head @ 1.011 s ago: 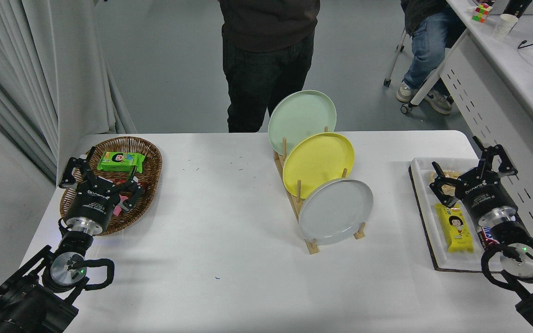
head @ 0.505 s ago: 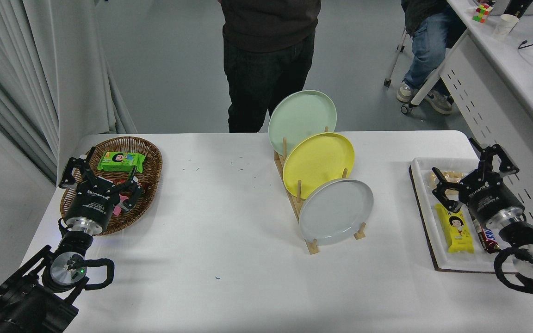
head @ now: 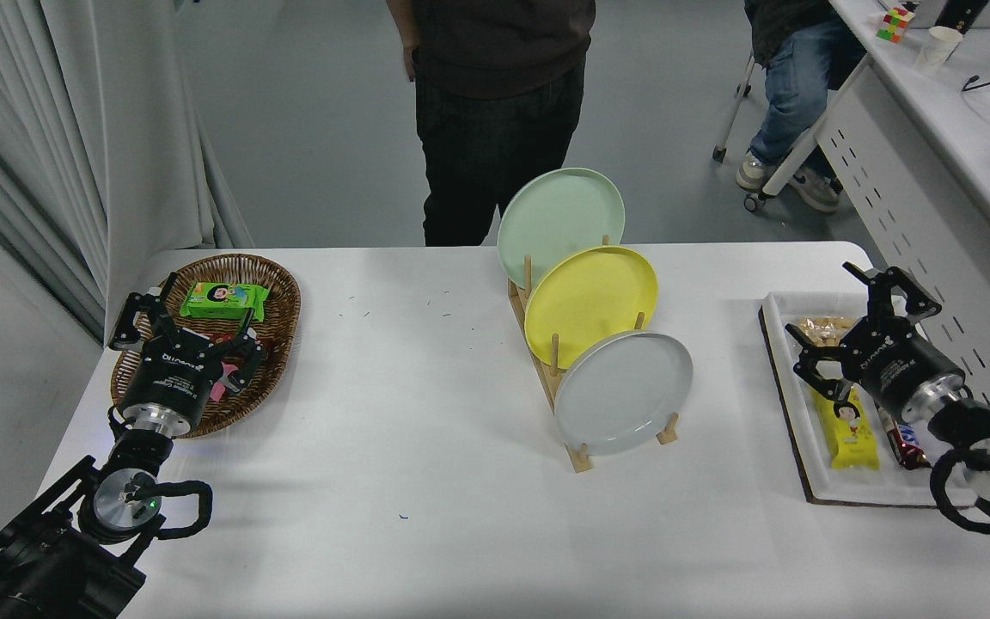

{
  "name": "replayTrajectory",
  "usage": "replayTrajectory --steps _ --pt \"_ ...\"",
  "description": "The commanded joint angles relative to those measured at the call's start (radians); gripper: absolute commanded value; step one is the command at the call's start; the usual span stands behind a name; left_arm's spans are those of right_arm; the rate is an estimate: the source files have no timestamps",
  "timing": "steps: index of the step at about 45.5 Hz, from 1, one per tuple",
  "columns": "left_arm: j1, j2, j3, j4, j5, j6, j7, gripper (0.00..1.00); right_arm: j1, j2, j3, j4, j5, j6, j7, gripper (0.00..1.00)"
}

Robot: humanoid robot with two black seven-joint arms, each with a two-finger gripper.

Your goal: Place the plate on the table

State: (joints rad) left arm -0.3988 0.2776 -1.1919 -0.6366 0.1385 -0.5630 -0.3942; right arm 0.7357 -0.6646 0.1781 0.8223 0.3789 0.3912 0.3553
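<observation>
The light grey plate [head: 624, 392] leans upright in the front slot of a wooden rack [head: 583, 457] near the middle of the white table [head: 426, 481]. Behind it in the same rack stand a yellow plate [head: 591, 303] and a pale green plate [head: 560, 215]. My right gripper [head: 839, 322] is open over the white tray at the right, well to the right of the grey plate, with nothing between its fingers. My left gripper [head: 190, 322] is parked open over the wicker basket at the left.
A wicker basket [head: 276, 292] holds a green snack pack [head: 224, 299]. The white tray [head: 783, 361] at the right carries a yellow snack bar [head: 852, 427] and other snacks. A person [head: 495, 112] stands at the table's far side. A white desk [head: 933, 146] is at the right.
My right gripper has moved away from me and slightly left over the tray, staying at about the same height. The left arm and the plates have not moved.
</observation>
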Motion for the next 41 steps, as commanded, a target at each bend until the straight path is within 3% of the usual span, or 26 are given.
replayTrajectory --steps 1,41 --pt "0.0 0.0 0.0 0.0 0.0 0.0 0.0 0.98 0.123 -0.029 -0.227 0.028 0.098 0.005 0.001 1.0" --pt "0.0 0.0 0.0 0.0 0.0 0.0 0.0 0.98 0.369 -0.107 -0.531 0.155 0.095 0.011 -0.004 0.99"
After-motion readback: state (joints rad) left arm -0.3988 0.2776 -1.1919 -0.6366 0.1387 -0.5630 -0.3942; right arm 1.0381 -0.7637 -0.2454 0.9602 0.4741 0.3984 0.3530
